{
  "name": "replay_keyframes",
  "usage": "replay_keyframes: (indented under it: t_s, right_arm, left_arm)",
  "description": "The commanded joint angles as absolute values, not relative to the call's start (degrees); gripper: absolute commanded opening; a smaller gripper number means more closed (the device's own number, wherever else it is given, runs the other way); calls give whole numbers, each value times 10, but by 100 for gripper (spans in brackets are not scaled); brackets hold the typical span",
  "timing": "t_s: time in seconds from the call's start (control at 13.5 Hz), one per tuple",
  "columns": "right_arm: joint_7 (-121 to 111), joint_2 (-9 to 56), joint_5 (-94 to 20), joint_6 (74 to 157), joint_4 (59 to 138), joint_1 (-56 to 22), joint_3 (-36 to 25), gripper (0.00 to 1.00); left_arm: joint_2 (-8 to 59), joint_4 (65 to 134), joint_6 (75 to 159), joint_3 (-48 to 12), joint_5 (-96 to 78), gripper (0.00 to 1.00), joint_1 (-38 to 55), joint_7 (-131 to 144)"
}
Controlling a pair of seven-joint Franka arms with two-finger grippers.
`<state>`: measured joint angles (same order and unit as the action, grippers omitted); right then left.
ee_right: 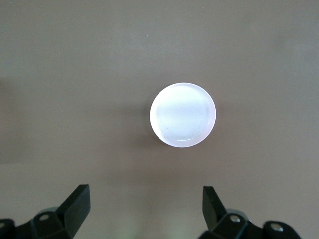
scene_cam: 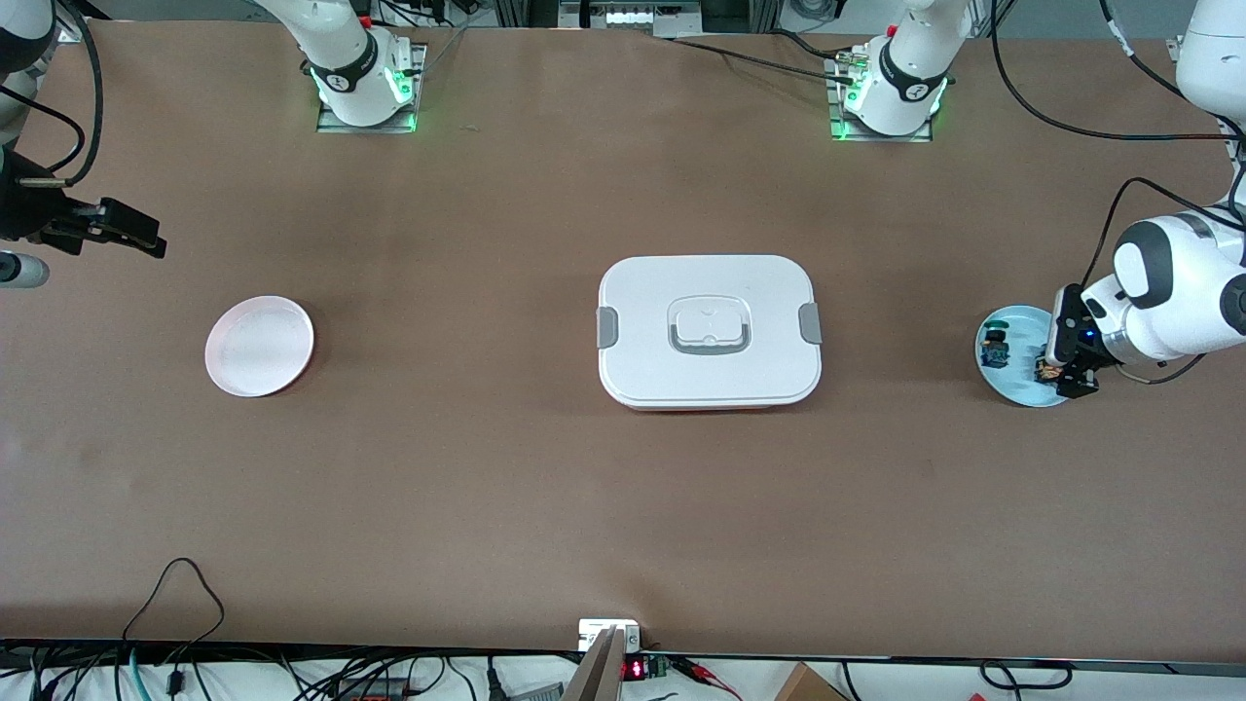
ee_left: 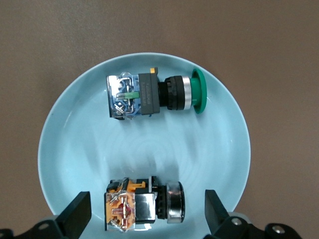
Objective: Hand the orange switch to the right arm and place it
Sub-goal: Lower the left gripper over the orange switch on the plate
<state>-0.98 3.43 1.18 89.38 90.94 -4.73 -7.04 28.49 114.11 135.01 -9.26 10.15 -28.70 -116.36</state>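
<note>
From the front view the orange switch (scene_cam: 1044,370) is mostly hidden by the left hand (scene_cam: 1069,375), which also covers part of the light blue plate (scene_cam: 1012,387) at the left arm's end of the bench (scene_cam: 545,506). The left wrist view shows it way better: a small blocky thing lying on its side in the plate, orange-tan clear part at one end, black body in the middle, dark round silver-ringed cap at the other, though its lower edge comes close to the edge of the frame. The left hand's fingers (ee_left: 77,211) are spread wide with the orange switch (ee_left: 144,204) between them, not touching it. The green switch (ee_left: 154,94) sits apart from it in the same plate, with bare plate between. The right hand (scene_cam: 122,232) hangs open, off past the white plate (scene_cam: 259,346), near the bench edge. The white lidded box (scene_cam: 709,331) sits mid-bench, well apart from both plates.
</note>
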Motion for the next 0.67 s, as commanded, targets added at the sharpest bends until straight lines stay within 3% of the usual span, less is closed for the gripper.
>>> replay_keyframes:
  t_s: [0.0,0.59]
  right_arm:
    - [-4,30,11,889,904,-48,-69,100]
    - [-4,31,11,888,904,-48,-69,100]
  left_arm:
    - [302,1125,1360,-98,89,100,-296,-1181]
    - [324,1122,1386,-98,89,100,-308,-1182]
